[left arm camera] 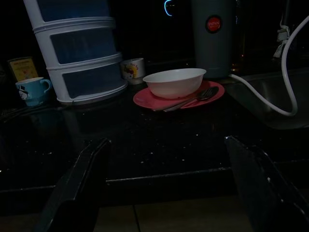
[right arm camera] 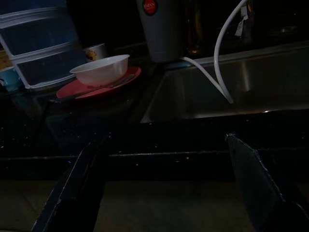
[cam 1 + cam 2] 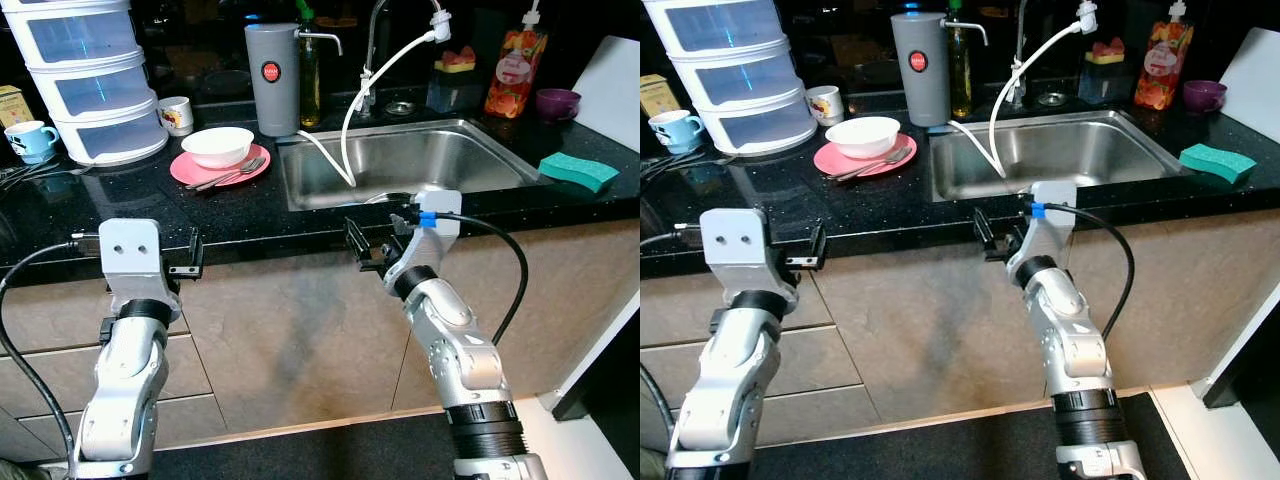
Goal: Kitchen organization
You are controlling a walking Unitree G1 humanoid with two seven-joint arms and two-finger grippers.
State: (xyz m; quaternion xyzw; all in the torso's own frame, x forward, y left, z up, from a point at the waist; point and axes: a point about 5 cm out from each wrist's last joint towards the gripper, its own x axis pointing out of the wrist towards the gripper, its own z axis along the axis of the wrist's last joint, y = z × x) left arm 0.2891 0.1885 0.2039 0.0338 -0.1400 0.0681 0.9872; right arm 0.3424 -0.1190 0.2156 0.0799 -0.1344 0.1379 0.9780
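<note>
From the left eye view, our left claw point(image 3: 186, 258) and right claw point(image 3: 358, 247) hover at the counter point(image 3: 150, 205) edge; the white bowl point(image 3: 217, 146) sits on the pink plate point(image 3: 187, 170). In both wrist views, we see each claw spread, pinching nothing.

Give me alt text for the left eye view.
Two silver robot arms hold open grippers, left and right, at a black countertop's edge. On it, a white bowl and a spoon sit on a pink plate beside a steel sink.
</note>
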